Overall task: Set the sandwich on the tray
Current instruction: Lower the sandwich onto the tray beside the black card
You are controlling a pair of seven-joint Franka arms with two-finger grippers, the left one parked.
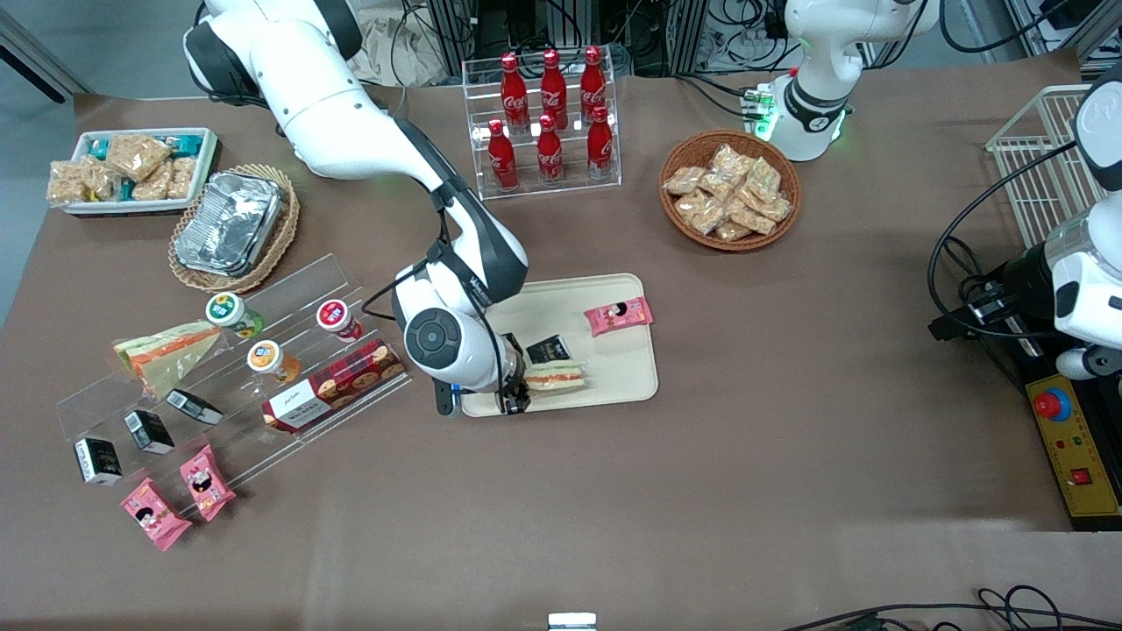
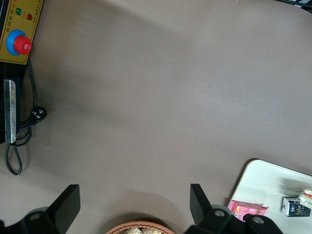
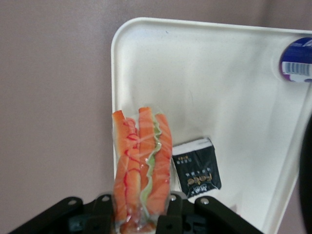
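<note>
A second wedge sandwich (image 1: 166,350) is seen on the clear stepped rack (image 1: 228,377) toward the working arm's end of the tabletop (image 1: 789,456). The hand (image 1: 515,399) is positioned over the tray (image 1: 614,368) at its edge nearest the front camera, fingers (image 3: 105,207) clamped on the sandwich (image 1: 554,377). The sandwich is over the tray, with a black carton (image 1: 548,350) just beside it at twelve o'clock. A pink snack packet (image 1: 619,315) is noted at two o'clock.

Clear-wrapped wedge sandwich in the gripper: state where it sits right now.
The clear-wrapped wedge sandwich is held above the cream rectangular tray at its camera-side edge, beside the small black packet, gripper shut on it.
</note>
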